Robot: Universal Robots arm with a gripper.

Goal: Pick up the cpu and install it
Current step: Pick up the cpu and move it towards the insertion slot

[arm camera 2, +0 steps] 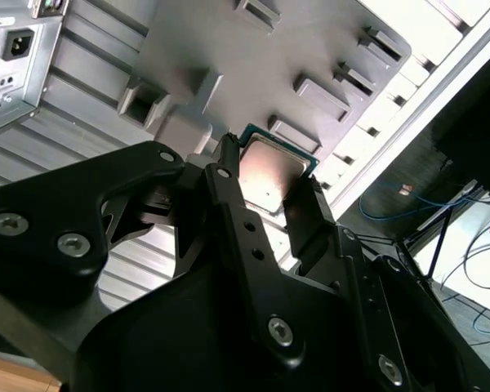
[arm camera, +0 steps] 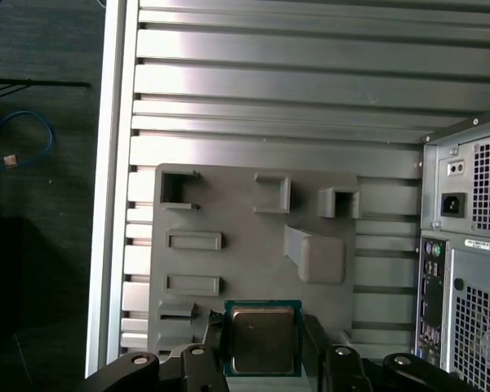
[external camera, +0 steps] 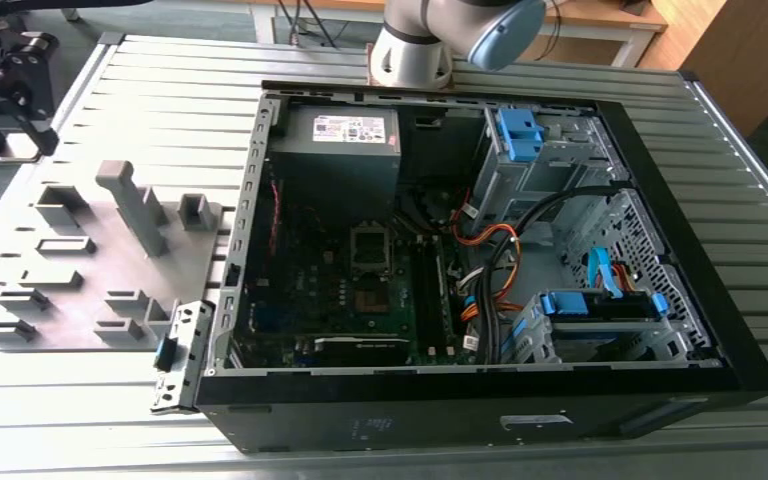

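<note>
- While the cpu (arm camera: pixel 263 339) is clamped in the gripper (arm camera: pixel 263 353), the two black fingers (arm camera: pixel 312 347) are closed on its opposite edges, as seen in both wrist views. The grey-silver face is left uncovered.
- An edge grip is judged to be used so that the flat faces are not touched and the chip is kept square to the fingers for seating.
- The cpu is located directly between the fingertips, at the very end of the gripper. Its green border is visible just past the fingers in the second wrist view.
- The cpu is judged to be lifted clear of the grey tray (arm camera: pixel 245 245). The tray's raised blocks and pockets are seen beyond the chip and apart from it.
- The tray is laid on the slatted table (external camera: pixel 157 90), just beside the computer case (external camera: pixel 424 425) on the exterior view's left. Parts are thereby presented within reach of the arm.
- The case is laid on its side with the panel removed, so that the motherboard socket (external camera: pixel 371 245) is exposed from above.
- The socket is well apart from the held cpu, towards the exterior view's right of the tray.
</note>
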